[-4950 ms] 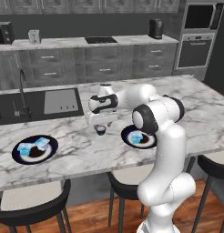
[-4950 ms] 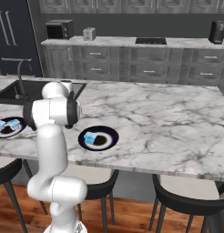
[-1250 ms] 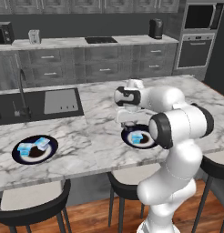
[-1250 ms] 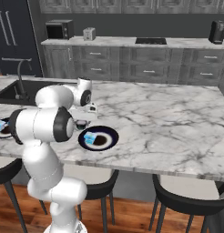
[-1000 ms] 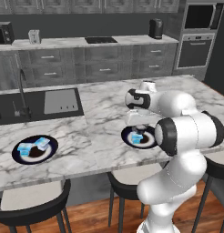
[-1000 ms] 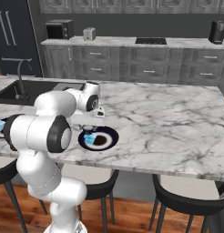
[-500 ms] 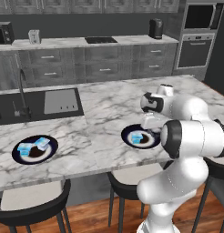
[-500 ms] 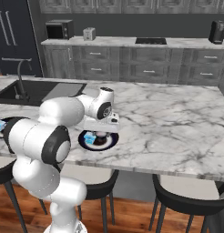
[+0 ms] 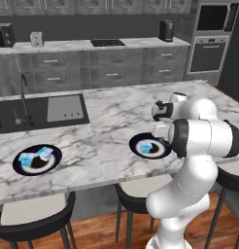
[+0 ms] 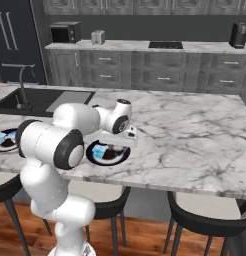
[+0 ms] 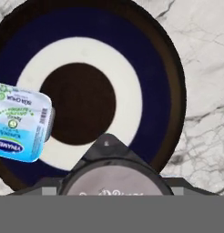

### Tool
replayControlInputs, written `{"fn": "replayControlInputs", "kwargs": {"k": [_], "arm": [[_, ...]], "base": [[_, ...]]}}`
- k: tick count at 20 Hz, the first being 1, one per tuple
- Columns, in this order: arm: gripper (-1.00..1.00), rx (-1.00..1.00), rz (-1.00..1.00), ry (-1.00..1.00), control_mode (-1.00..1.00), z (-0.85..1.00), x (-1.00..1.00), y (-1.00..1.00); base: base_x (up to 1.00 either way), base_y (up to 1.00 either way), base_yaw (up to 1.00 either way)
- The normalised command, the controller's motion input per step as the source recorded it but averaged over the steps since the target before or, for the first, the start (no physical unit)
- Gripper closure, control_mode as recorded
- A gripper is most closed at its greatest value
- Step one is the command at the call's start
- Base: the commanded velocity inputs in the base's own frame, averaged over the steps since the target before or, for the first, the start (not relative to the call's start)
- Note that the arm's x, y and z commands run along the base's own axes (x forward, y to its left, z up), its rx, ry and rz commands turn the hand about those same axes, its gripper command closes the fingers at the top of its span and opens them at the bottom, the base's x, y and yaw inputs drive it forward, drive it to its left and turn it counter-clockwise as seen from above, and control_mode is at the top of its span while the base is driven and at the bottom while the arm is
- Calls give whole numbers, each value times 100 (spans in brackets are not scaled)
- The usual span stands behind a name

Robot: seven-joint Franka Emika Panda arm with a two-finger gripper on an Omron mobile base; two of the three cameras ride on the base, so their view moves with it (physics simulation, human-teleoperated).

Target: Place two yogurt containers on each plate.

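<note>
My gripper (image 10: pixel 116 145) hangs just above the plate (image 10: pixel 122 155) that sits nearest my base, at the front edge of the marble surface (image 10: pixel 195 135). In the hand view a round dark cup (image 11: pixel 114 179) with a greyish top sits at six o'clock, right where my fingertips rise, over the plate's (image 11: pixel 164 68) near rim. The fingertips show on either side of the cup, closed on it.

On this same plate one yogurt container (image 11: pixel 22 123) lies at about nine o'clock in the hand view, its printed whitish lid facing up, overlapping the white ring and the outer dark band. It is beside the dark cup but not touching it. From the left base view the same container (image 9: pixel 147 147) shows as a pale blue spot on the plate (image 9: pixel 141 141), just left of my forearm.

A second plate (image 9: pixel 54 161) rests well apart, toward nine o'clock along the surface (image 9: pixel 107 107) in the left base view, near the front edge. Two yogurt containers (image 9: pixel 35 155) sit side by side on it, over its centre. In the right base view that plate (image 10: pixel 12 145) peeks out at the far left edge, behind my elbow, with a pale blue container (image 10: pixel 1 138) visible on it.
</note>
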Motion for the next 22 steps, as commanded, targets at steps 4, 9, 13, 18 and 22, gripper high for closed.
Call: {"fn": "replayControlInputs", "kwargs": {"k": [4, 9, 13, 18, 22], "arm": [[100, 0, -4, 0, -100, -11, 20, 1], [100, 0, -7, 0, -100, -26, 4, 1], [100, 0, -8, 0, -100, -25, 8, 0], [100, 0, -7, 0, -100, -17, 12, 0], [100, 0, -7, 0, -100, -20, 12, 0]], "base": [[0, 0, 0], [0, 0, 0], [0, 0, 0], [0, 0, 0], [0, 0, 0]]}}
